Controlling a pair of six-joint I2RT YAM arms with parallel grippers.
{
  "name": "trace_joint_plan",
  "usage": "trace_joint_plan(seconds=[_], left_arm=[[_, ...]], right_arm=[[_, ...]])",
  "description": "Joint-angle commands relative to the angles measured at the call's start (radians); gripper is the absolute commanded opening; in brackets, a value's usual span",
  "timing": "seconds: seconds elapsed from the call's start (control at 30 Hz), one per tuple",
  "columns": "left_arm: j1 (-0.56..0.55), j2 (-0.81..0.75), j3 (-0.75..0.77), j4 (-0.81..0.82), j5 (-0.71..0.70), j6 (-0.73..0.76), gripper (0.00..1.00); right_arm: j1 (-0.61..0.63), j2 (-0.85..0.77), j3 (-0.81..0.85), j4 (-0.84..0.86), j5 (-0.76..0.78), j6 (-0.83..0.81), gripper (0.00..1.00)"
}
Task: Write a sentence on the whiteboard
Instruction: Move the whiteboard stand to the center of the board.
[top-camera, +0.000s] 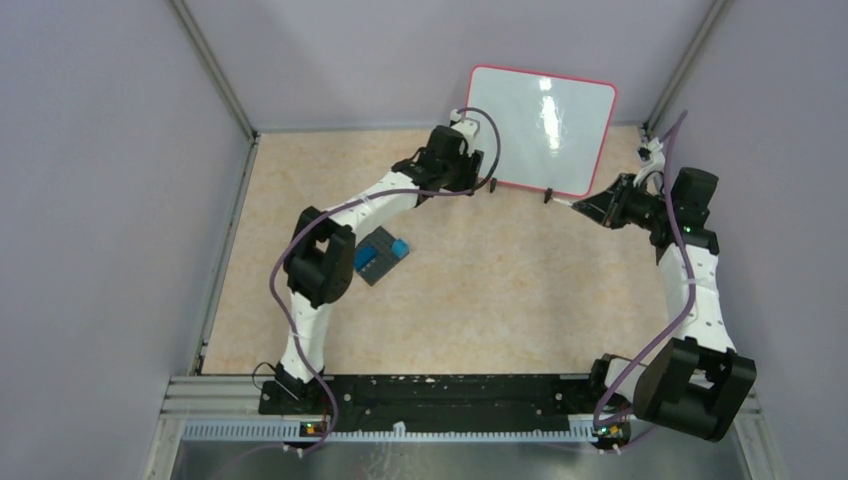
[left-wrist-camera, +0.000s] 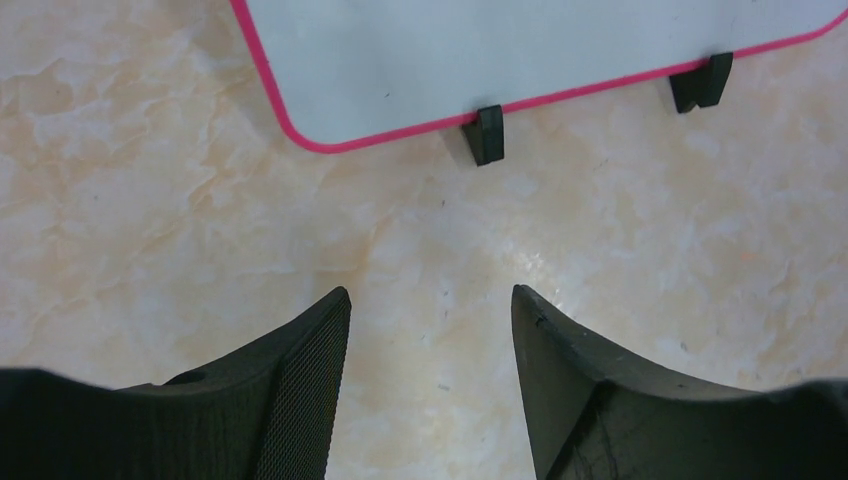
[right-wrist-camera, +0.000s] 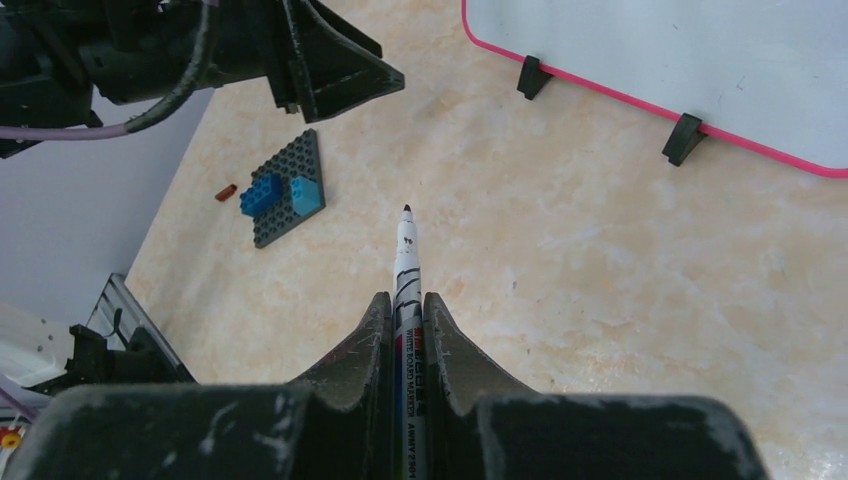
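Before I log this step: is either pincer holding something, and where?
The right pincer grips a marker by its barrel, tip forward; the left pincer holds nothing.

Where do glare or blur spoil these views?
Top view: a bright reflection streaks the whiteboard. Left wrist view: mild sheen on the table, the left gripper slightly soft-edged. Right wrist view: sharp, the marker showing readable print.

**Both arms extended: L open, R pinching**

L arm (top-camera: 322, 262) reaches fwd, elbow bent out to its left. L gripper (left-wrist-camera: 430, 295) tilts down, jaws well apart. R arm (top-camera: 700, 300) folds up from base, wrist turned inward. R gripper (right-wrist-camera: 405, 298) clamped on marker (right-wrist-camera: 406, 250), tip poking fwd past fingertips.
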Motion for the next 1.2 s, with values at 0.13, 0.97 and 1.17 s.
trace_joint_plan(seconds=[0.13, 0.97, 1.17], left_arm=[[-0.056, 0.187, 0.212, 0.12, -0.147, -0.108, 0.62], [-0.103, 0.469, 0.447, 0.16, -0.182, -0.116, 0.56], [-0.116, 0.497, 0.471, 0.183, -0.226, -0.081, 0.5]], right_arm=[[-0.023, -0.008, -0.006, 0.052, -0.007, -0.001, 0.0], [-0.024, 0.021, -0.001, 0.041, -0.026, -0.012, 0.0], [-0.024, 0.021, 0.0, 0.04, -0.031, -0.01, 0.0]])
